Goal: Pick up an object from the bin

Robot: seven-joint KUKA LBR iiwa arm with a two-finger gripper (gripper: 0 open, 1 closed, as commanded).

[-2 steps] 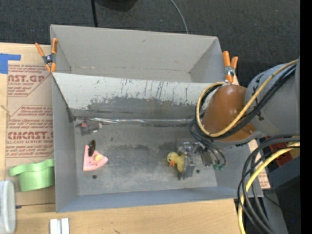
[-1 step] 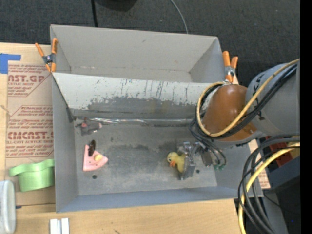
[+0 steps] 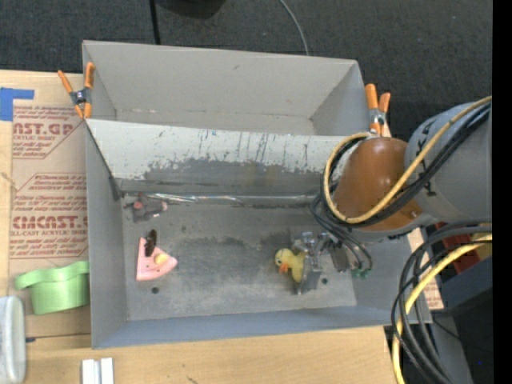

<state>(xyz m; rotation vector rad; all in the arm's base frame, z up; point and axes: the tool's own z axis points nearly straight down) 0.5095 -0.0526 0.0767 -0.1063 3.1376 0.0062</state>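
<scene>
A single camera looks steeply down into the bin (image 3: pixel 224 94), slightly obliquely.

yellow duck (image 3: pixel 286 262): I count one
pink wedge toy (image 3: pixel 152 264): I see one
small pinkish scrap (image 3: pixel 142 207): one, as far as I can tell

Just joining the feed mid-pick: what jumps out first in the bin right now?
The small yellow rubber duck at the lower right of the grey metal bin stands out, with the claw low beside it. Apart at the left lies a pink wedge-shaped toy with a yellow patch.
</scene>
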